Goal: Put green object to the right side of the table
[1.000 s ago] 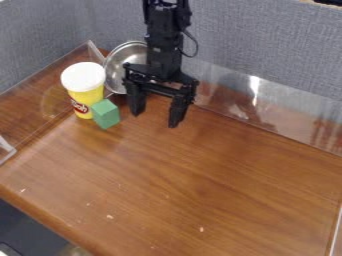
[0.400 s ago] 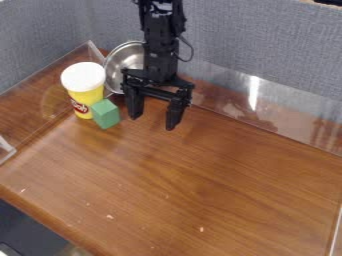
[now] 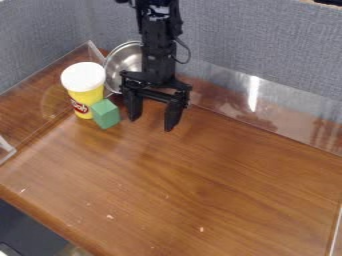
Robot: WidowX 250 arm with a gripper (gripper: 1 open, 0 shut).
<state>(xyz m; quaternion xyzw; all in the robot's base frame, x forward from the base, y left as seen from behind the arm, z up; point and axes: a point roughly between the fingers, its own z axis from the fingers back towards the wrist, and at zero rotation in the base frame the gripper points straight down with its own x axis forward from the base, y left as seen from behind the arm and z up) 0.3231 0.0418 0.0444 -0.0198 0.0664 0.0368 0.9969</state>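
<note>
The green object [image 3: 106,116] is a small matte cube resting on the table [image 3: 187,190] at the left, right against the base of a yellow cup. My gripper [image 3: 152,116] hangs pointing straight down just to the right of the cube, a small gap apart from it. Its two black fingers [image 3: 135,108] are spread wide and open, with nothing between them. The fingertips sit close above the wood.
A yellow cup with a white rim [image 3: 83,88] stands directly behind-left of the cube. A round metal bowl [image 3: 124,60] leans at the back behind the arm. Clear plastic walls [image 3: 281,100] line the table's back and left edges.
The gripper has drifted slightly left toward the cube and a little lower. Cube and cup have not moved.
</note>
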